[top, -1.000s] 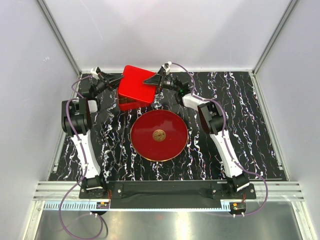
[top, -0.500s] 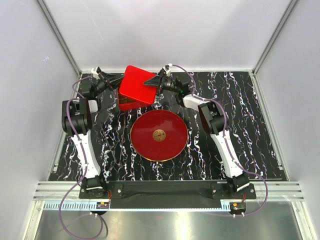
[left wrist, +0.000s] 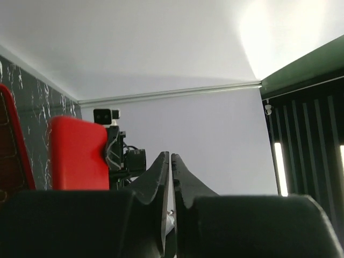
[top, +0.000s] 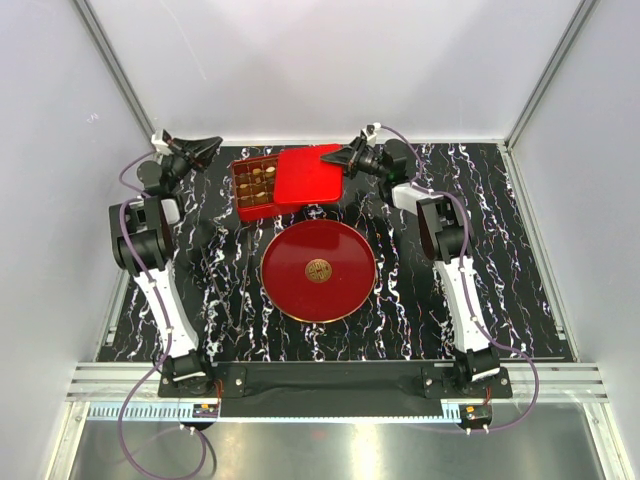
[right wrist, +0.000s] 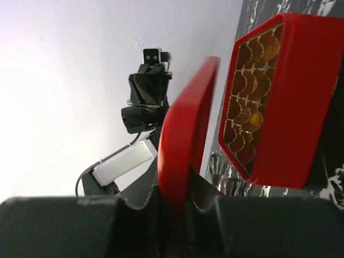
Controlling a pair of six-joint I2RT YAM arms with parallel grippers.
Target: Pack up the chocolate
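Observation:
A red box [top: 248, 208] stands open at the back of the table, with several small brown and tan chocolate pieces [top: 257, 181] in its gold-lined tray. The box [right wrist: 293, 102] and its pieces [right wrist: 251, 119] also show in the right wrist view. My right gripper [top: 347, 157] is shut on the right edge of the flat red lid [top: 308, 173], held over the box's right side. The wrist view shows the lid [right wrist: 185, 123] edge-on between its jaws [right wrist: 180, 188]. My left gripper [top: 207, 145] is shut and empty, left of the box; its fingertips [left wrist: 171, 161] meet.
A round red plate [top: 345, 285] with a gold emblem [top: 318, 270] lies in the table's middle, in front of the box. The marbled black mat [top: 480, 260] ends at white walls behind and beside. In the left wrist view the lid [left wrist: 78, 153] shows ahead.
The red lid has come off the box and shifted right in my right gripper, uncovering the chocolates. My left gripper has let go of the lid and drawn back to the left.

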